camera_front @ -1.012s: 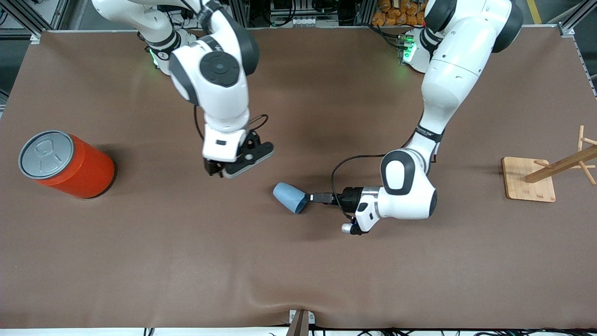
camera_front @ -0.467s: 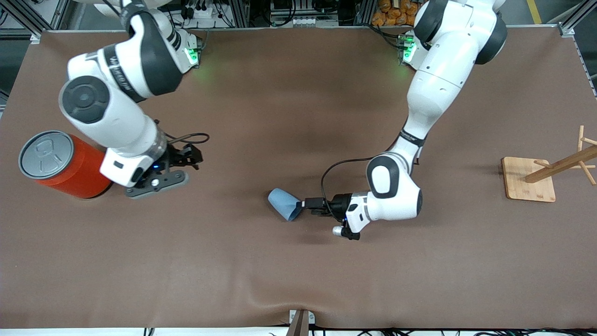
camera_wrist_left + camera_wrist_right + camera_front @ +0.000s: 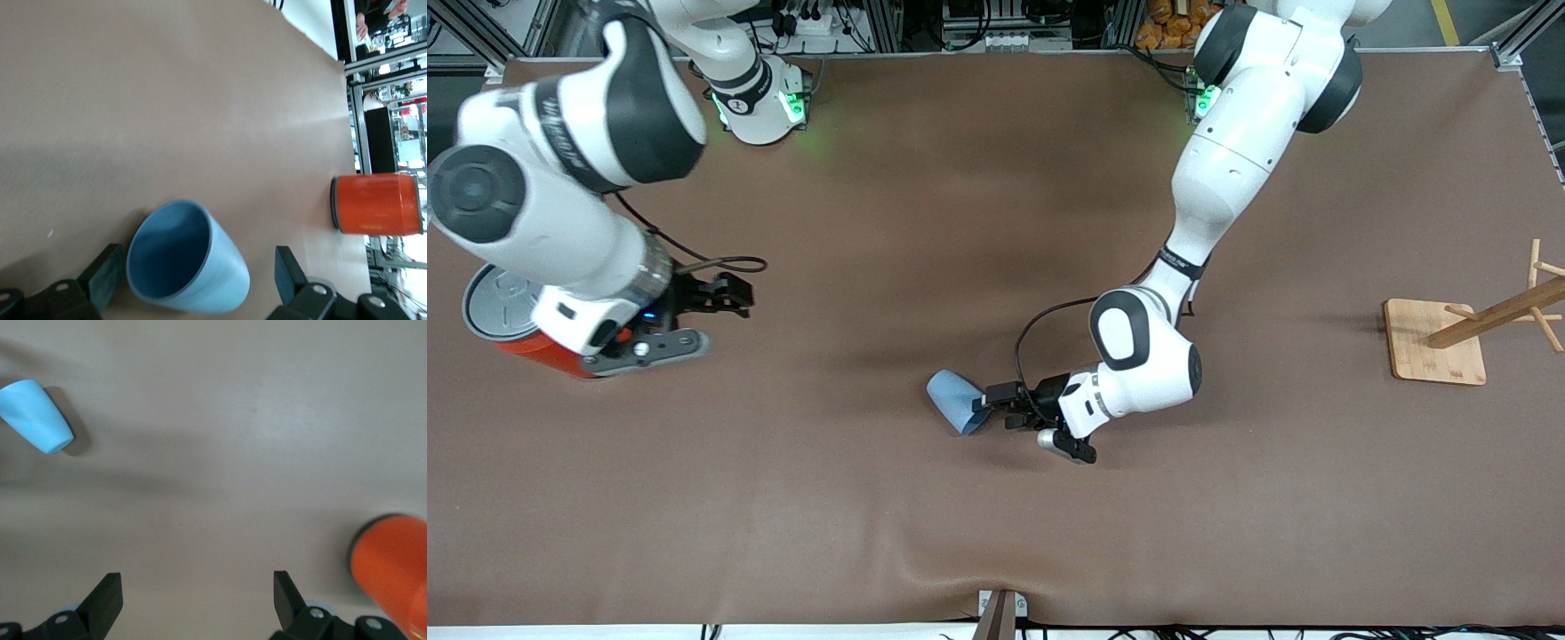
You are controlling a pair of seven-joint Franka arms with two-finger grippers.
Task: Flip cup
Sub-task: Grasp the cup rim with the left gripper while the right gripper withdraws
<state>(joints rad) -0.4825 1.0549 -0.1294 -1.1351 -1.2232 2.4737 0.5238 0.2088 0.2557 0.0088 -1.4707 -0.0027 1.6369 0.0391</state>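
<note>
Front view: the right end effector [image 3: 720, 298], fingers spread and empty, has swung away to beside the orange can [image 3: 525, 342]. The left end effector [image 3: 989, 397], open, has pushed in around the tipped cup [image 3: 953, 399] mid-worktop [image 3: 996, 533], so a grasp seems imminent.

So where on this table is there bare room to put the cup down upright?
Open cloth runs between the cup in the open left gripper and the orange can, and nearer the camera. It is crowded by the can, where the open right gripper hovers, and by the wooden stand.
</note>
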